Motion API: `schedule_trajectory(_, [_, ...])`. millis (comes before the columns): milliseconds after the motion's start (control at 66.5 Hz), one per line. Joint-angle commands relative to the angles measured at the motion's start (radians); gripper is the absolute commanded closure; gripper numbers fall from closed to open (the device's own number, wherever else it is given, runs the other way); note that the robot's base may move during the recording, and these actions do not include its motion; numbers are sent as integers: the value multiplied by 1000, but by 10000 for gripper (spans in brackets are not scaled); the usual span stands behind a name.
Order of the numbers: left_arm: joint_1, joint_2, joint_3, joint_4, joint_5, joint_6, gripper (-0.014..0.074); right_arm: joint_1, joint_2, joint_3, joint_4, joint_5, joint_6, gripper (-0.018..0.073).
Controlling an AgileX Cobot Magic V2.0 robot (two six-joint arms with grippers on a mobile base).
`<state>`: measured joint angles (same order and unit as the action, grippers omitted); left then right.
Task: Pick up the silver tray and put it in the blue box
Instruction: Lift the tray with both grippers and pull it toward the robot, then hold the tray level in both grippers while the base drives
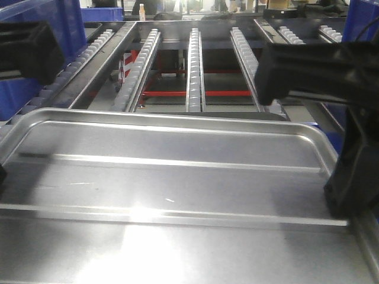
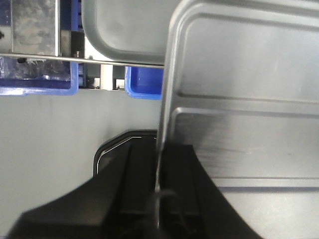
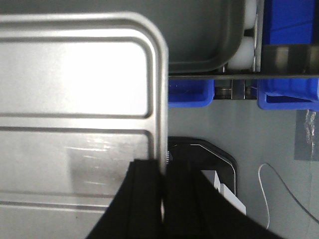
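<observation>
The silver tray point(image 1: 177, 177) fills the lower front view, shiny, with two raised lines along its floor, held up off the grey floor. My left gripper point(image 2: 159, 196) is shut on its left rim, the thin edge running between the black fingers point(image 2: 134, 189). My right gripper point(image 3: 163, 199) is shut on the tray's point(image 3: 75, 99) right rim; its black body point(image 1: 349, 183) shows at the tray's right edge. Blue crate walls point(image 1: 65, 23) rise at the far left and far right point(image 1: 362, 18); I cannot tell which is the blue box.
A rack of white roller rails point(image 1: 194, 65) with red bars underneath stands straight ahead. A duller grey tray point(image 2: 124, 30) rests on that rack, also seen as the grey tray point(image 3: 199, 35). Small blue bins point(image 3: 189, 92) sit below it. A white cable point(image 3: 266, 199) lies on the floor.
</observation>
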<state>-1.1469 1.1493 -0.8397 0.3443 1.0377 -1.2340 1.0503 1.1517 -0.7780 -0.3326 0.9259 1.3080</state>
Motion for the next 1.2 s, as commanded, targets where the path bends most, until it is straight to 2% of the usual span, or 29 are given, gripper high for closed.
schedule_trajectory(0, [-6, -25, -20, 45, 37, 9, 610, -1, -26, -22, -55, 28, 1, 500])
schedule_trajectory(196, [-6, -25, -20, 41, 33, 38, 610, -1, -26, -22, -55, 27, 1, 500])
schedule_trajectory(1188, [-6, -25, -20, 35, 40, 37, 610, -1, -26, -22, -55, 27, 1, 500])
